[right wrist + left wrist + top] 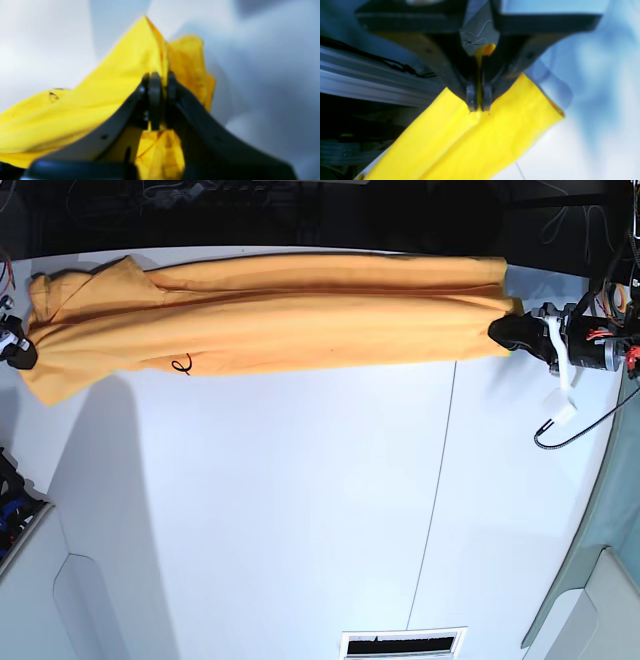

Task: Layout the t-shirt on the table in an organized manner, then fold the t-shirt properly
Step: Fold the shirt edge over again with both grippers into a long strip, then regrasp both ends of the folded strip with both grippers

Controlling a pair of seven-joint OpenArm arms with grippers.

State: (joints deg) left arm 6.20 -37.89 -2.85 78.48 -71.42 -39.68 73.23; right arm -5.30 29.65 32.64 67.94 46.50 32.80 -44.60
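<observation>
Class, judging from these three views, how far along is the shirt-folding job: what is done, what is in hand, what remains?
Done: both grippers have hold of the t-shirt, stretched long across the far side of the table.
In hand: the left gripper pinches one end with shut jaws; the right gripper pinches the other.
Left: laying it flat and spread out, then every fold.
</observation>
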